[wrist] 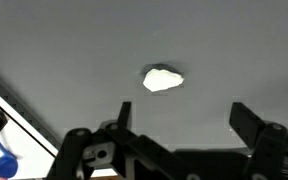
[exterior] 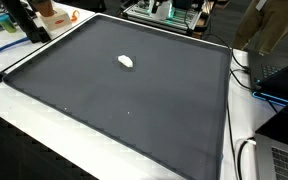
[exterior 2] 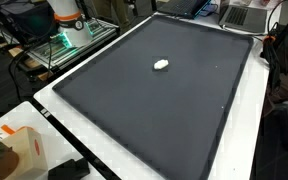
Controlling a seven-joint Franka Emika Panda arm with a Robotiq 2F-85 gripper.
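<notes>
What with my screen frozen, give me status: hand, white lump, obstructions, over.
Hand open, empty, over dark mat. White lump alone on it, untouched. Nothing between the two.

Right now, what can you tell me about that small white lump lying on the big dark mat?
The small white lump is a rounded, irregular blob, wider than it is tall, matte and soft-looking. It could be crumpled tissue or putty, but the material cannot be told. It lies alone, flat on the dark grey mat, well inside the mat's edges. Only the mat touches it. The black fingers stand open and clear of it.
</notes>
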